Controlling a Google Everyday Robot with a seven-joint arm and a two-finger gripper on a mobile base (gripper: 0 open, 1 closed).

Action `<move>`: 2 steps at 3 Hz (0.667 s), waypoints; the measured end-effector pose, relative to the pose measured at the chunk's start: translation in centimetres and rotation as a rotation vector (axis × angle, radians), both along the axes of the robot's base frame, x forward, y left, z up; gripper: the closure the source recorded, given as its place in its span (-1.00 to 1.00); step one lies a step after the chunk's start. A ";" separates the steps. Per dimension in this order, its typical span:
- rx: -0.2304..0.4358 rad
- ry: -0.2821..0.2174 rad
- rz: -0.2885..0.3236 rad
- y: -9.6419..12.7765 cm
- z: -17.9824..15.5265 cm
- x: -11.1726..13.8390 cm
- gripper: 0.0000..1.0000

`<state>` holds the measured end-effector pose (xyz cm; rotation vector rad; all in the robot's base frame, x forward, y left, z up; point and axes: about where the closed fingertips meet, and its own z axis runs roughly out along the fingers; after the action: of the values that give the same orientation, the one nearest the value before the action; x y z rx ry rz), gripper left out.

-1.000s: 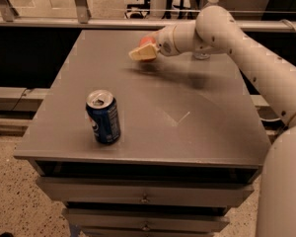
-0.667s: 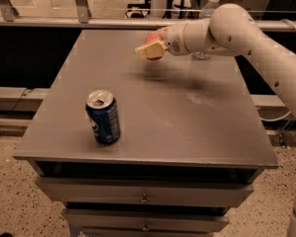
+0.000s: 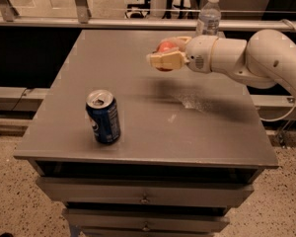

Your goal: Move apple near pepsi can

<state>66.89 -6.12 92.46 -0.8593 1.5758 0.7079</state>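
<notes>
The pepsi can (image 3: 103, 116), dark blue with a silver top, stands upright near the front left of the grey table (image 3: 148, 102). My gripper (image 3: 160, 57) hangs above the middle back of the table, to the right of and behind the can. Its fingers are shut on the red-orange apple (image 3: 165, 47), which shows only partly between them and is lifted off the table. The white arm reaches in from the right.
A clear plastic water bottle (image 3: 208, 18) with a white cap stands at the back right of the table. A metal rail (image 3: 138, 22) runs behind the table. Drawers (image 3: 145, 197) sit below the front edge.
The gripper with the apple has moved away from the back edge, forward and toward the table's middle, closer to the can. The can has not moved.
</notes>
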 end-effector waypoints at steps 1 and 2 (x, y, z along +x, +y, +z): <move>0.125 0.015 0.012 -1.1 0.1 -4.1 1.00; 0.180 0.077 0.045 -0.7 -1.1 -8.6 1.00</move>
<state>58.31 -6.77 91.31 -0.7435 1.5378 0.9104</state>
